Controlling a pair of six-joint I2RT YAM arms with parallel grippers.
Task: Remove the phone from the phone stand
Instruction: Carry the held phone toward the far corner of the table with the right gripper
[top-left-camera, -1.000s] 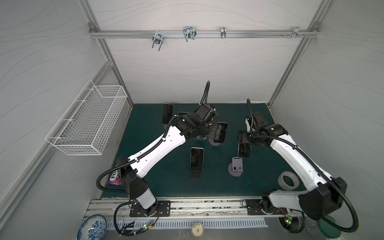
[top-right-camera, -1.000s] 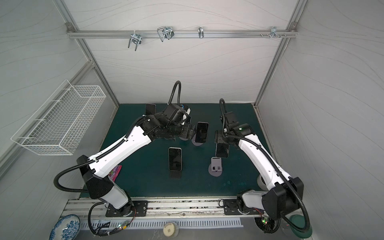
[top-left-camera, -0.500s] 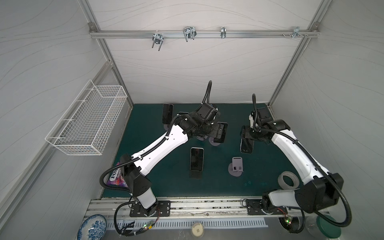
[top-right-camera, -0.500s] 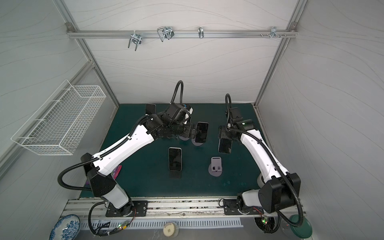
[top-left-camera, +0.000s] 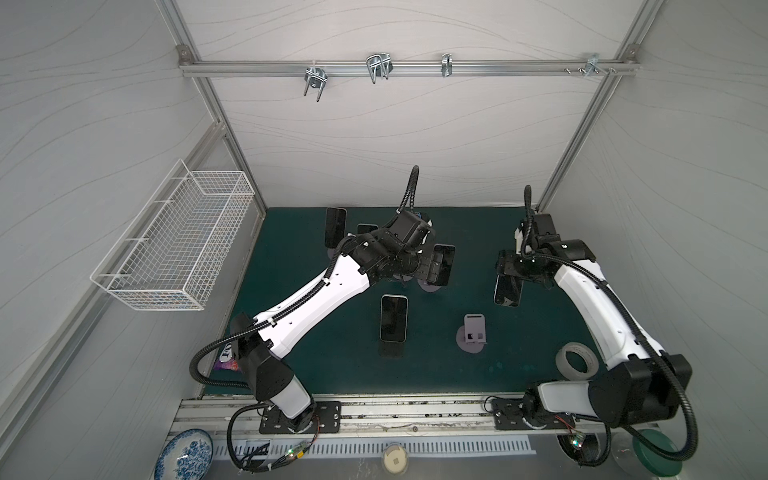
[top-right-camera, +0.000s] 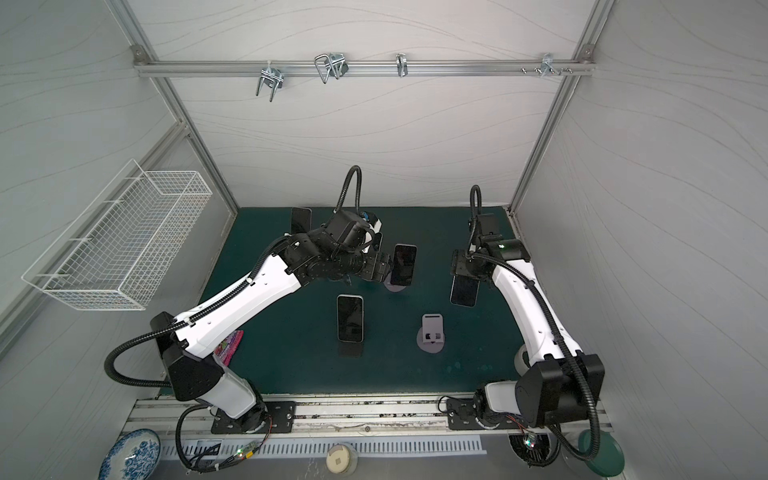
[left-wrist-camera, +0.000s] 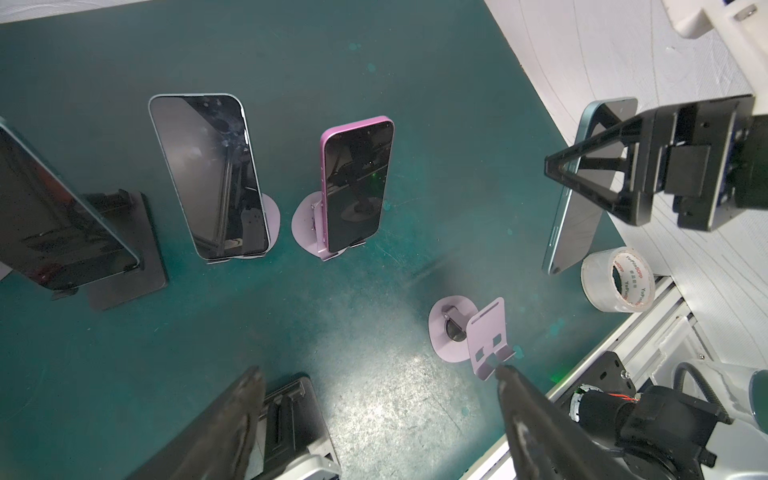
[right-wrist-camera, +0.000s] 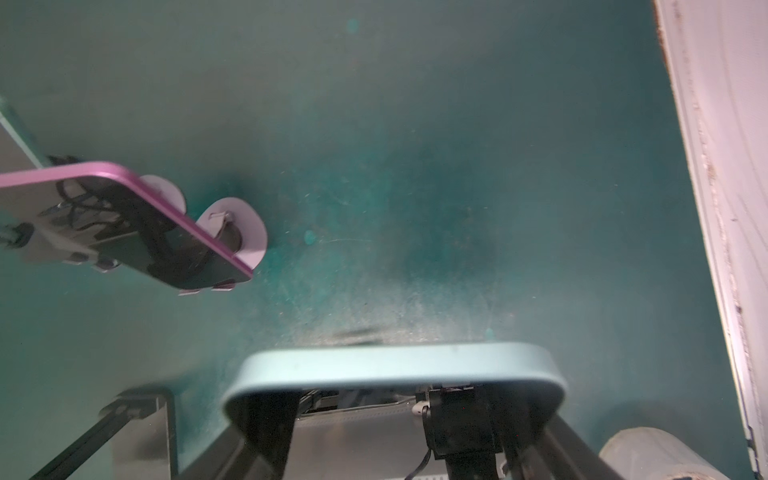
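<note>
Hanging from the right gripper (top-left-camera: 509, 278), the phone (top-left-camera: 508, 297) is off its stand (top-left-camera: 473, 332) and held over the mat (top-left-camera: 291, 266). The fingers are clenched on the phone's upper part, and its dark screen and pale blue frame drop away below the fingertips. In the right wrist view the phone (right-wrist-camera: 395, 365) fills the gap between the two fingers, its rounded blue end toward the mat. In the left wrist view one right finger (left-wrist-camera: 644, 166) crosses the screen near the top; the other I cannot see there.

The stand (top-right-camera: 432, 332), lilac and bare, sits on the mat well apart from the phone, below and to one side of the right fingertips.

The left gripper (left-wrist-camera: 376, 370) is released: its fingers (left-wrist-camera: 228, 424) are spread and only mat lies between them. In its wrist view the bare stand (left-wrist-camera: 486, 332) shows just off one of those fingertips; how near it truly is I cannot tell. Farther beyond the left fingertips a pink phone (left-wrist-camera: 357, 183) stands propped upright, with a teal phone (left-wrist-camera: 208, 174) just beside it. In the top left view only, the left gripper (top-left-camera: 435, 266) overlaps the pink phone (top-left-camera: 444, 262); whether they touch is not clear.

A tape roll (top-left-camera: 577, 359) lies on the mat past the right fingers, close by the right arm (top-left-camera: 590, 299).
</note>
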